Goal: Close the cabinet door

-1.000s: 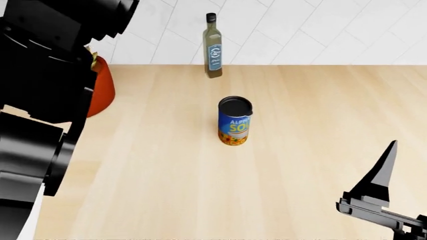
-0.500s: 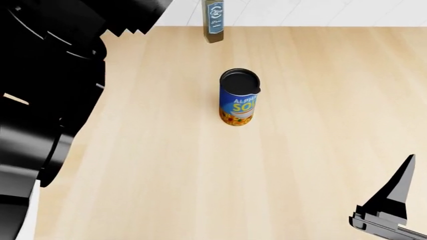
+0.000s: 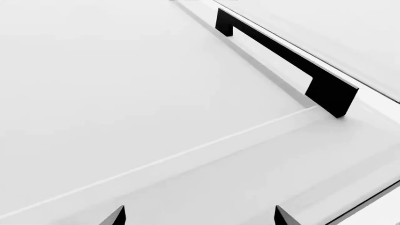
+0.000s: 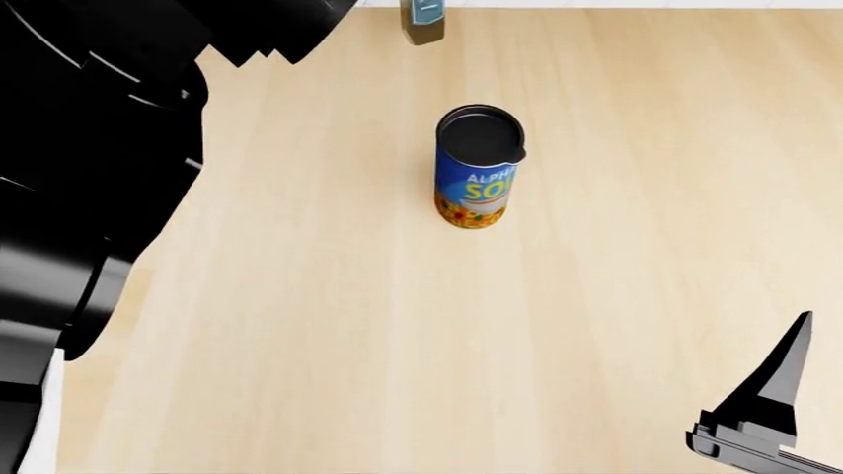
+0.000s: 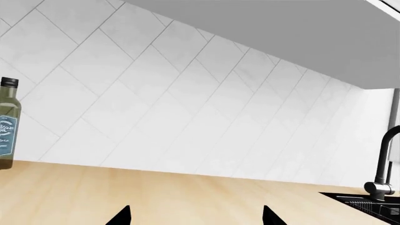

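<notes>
The white cabinet door (image 3: pixel 125 93) fills the left wrist view, and its black bar handle (image 3: pixel 281 58) runs along one edge. My left gripper (image 3: pixel 198 218) is open and faces the door panel at close range, short of the handle, with nothing between its fingertips. In the head view the left arm (image 4: pixel 93 148) is a big black mass at the left, and the door does not show there. My right gripper (image 5: pixel 196 218) is open and empty, low over the wooden counter (image 4: pixel 330 326). One of its fingers (image 4: pixel 780 380) pokes up at the head view's lower right.
A blue and yellow soup can (image 4: pixel 477 170) stands mid-counter, with an olive oil bottle (image 5: pixel 5 126) behind it by the tiled wall (image 5: pixel 187 103). A black faucet (image 5: pixel 384 164) and a sink (image 5: pixel 368 204) lie off to the right. An upper cabinet's underside (image 5: pixel 281 33) hangs overhead.
The head view has tipped downward, so the can and bottle slid up the picture. The red object at the left left the view, and the left arm now covers more of the upper left.
</notes>
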{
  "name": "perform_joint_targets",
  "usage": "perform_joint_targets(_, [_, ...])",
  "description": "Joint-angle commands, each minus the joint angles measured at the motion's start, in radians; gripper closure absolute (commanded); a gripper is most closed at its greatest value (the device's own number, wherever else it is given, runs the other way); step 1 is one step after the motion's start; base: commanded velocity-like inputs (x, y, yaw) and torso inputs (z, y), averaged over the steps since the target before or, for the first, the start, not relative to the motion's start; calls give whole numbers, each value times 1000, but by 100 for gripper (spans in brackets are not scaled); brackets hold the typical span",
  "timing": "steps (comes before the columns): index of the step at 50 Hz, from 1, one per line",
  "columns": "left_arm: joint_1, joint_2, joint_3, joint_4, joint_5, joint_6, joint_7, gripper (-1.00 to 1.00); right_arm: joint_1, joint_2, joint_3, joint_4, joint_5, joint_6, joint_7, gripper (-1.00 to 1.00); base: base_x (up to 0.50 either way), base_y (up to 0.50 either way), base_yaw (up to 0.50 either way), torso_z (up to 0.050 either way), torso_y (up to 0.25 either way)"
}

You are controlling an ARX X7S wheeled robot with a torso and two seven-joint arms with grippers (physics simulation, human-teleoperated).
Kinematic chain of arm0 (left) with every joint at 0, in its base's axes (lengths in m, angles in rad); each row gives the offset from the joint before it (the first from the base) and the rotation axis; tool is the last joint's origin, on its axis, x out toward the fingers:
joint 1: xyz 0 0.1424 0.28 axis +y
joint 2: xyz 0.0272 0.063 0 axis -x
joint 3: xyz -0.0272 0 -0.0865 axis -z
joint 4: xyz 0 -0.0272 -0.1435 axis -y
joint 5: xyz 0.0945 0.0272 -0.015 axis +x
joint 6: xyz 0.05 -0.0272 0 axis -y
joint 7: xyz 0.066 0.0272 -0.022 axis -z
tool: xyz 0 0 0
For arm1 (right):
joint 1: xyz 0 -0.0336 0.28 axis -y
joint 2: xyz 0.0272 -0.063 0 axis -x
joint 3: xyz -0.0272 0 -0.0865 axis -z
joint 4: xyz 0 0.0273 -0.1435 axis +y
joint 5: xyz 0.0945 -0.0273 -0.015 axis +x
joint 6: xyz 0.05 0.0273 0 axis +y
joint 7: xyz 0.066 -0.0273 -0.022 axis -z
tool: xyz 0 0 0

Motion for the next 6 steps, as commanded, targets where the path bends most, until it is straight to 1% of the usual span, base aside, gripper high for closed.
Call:
perform_joint_targets(1, [63, 11, 95, -187, -176, 16, 64, -100, -2, 0, -3, 8, -2, -8, 3, -100, 0, 0, 0, 0, -10])
perform_joint_targets(3, [61, 8, 93, -188, -182, 18, 61, -100, -3, 0, -3, 10, -3, -10, 4, -100, 0, 0, 0, 0, -7])
perform_joint_targets(5, [57, -7, 36, -156, -226, 29, 22, -100, -3, 0, -4, 14, -3, -13, 4, -100, 0, 0, 0, 0, -10])
perform_joint_targets(6, [60, -39, -30, -91, -297, 5, -17, -100, -7, 1, 0, 14, 0, -16, 5, -100, 0, 0, 0, 0, 0])
